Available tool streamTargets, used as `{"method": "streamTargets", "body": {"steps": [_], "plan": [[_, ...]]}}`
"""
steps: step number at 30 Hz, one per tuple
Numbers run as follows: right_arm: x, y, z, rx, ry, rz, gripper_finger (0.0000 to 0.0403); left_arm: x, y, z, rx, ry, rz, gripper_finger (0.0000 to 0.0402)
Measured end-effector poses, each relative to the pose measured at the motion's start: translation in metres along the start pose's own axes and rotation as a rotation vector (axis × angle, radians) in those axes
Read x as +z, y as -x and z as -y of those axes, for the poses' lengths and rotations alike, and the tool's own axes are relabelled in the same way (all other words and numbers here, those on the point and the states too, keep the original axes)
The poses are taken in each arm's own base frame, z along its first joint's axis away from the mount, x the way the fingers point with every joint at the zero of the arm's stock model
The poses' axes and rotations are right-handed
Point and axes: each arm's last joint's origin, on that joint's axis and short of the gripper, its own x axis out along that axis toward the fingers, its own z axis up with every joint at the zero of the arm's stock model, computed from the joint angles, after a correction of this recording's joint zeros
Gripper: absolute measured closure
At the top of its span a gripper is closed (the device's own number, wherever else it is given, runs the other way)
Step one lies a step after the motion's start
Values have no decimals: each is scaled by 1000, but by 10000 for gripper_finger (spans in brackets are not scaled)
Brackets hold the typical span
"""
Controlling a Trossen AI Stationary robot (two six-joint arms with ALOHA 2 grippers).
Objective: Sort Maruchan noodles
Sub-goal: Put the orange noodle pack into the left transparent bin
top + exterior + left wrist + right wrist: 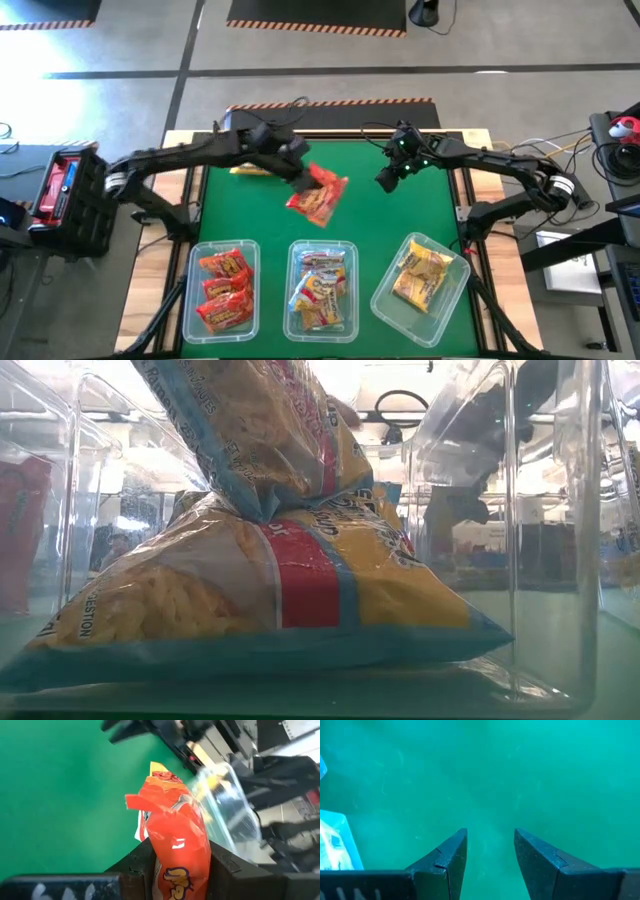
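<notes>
My left gripper [303, 175] is over the middle of the green table, shut on a red-orange noodle packet [320, 196]. The packet [175, 840] fills the left wrist view between the fingers. A yellow packet [250, 170] lies flat on the mat behind the left arm. My right gripper [385, 180] hovers open over bare mat right of centre, its fingers [490, 855] apart with nothing between them. Three clear tubs stand at the near edge: red packets in the left tub [222, 288], yellow-pink ones in the middle tub [321, 290], yellow ones in the right tub [420, 285]. My left gripper pinches the red-orange packet between its two fingers at one end [180, 870]. The packet is lifted clear of the table and sticks out past the fingertips, its crinkled free end [150, 800] pointing toward the table's right near side.
The three tubs line the table's near edge; the right one sits turned at an angle. In the low view the middle tub's stacked packets [250, 590] block most of the sight. Bare mat lies between the grippers and the tubs. Equipment stands off both table sides.
</notes>
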Motion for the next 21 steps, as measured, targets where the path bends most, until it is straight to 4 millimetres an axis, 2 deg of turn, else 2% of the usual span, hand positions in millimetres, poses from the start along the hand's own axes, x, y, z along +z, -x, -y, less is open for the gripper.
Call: {"method": "streamTargets", "body": {"steps": [3,8,16,21], "plan": [[-3,1,-1,-1,-18,-21,250,-20,27,20,-7,-10,-48,304],[-10,4,-6,-4,-49,-80,250,-64,52,52,47,8,-151,304],[-21,12,-24,22,-42,-129,250,-136,74,91,104,116,-408,304],[-25,15,-35,45,-40,-130,250,-171,80,104,191,122,-496,304]]}}
